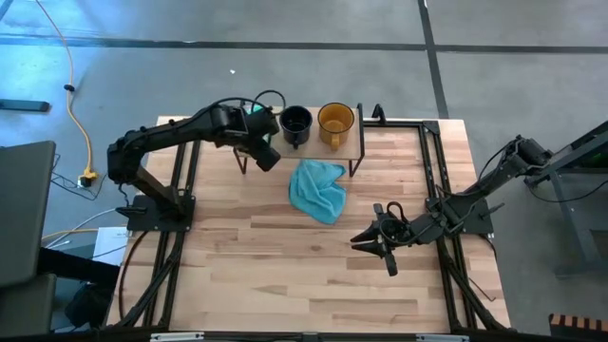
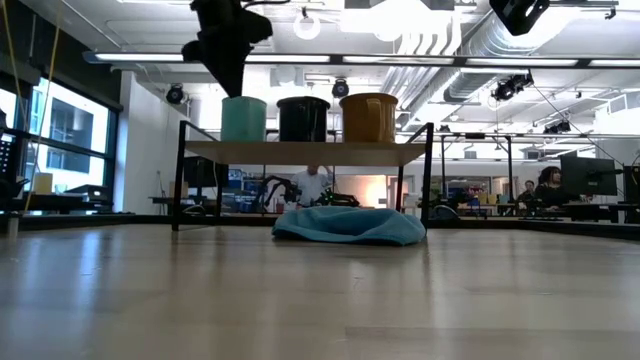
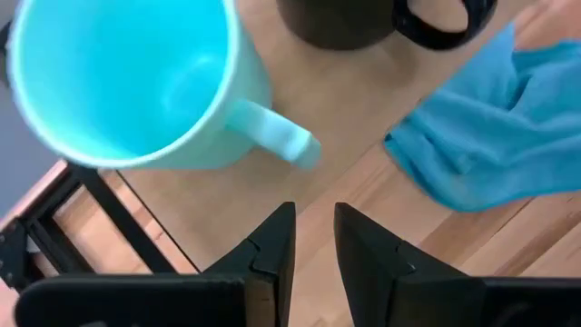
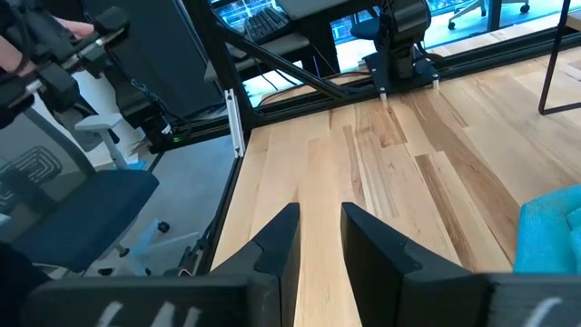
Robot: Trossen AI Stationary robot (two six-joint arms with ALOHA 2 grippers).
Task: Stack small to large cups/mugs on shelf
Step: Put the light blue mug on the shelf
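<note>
Three mugs stand upright in a row on the shelf: a small teal one at its left end, a black one in the middle and an amber one to the right. My left gripper hovers above and just to the near side of the teal mug, pointing steeply down. Its fingers are a narrow gap apart with nothing between them. The teal mug's handle points toward it. My right gripper waits near the table's right side, also slightly open on nothing.
A light blue cloth lies crumpled on the table just in front of the shelf, between its near legs. The shelf's thin black legs stand at its corners. Black frame rails run along the table's left and right sides.
</note>
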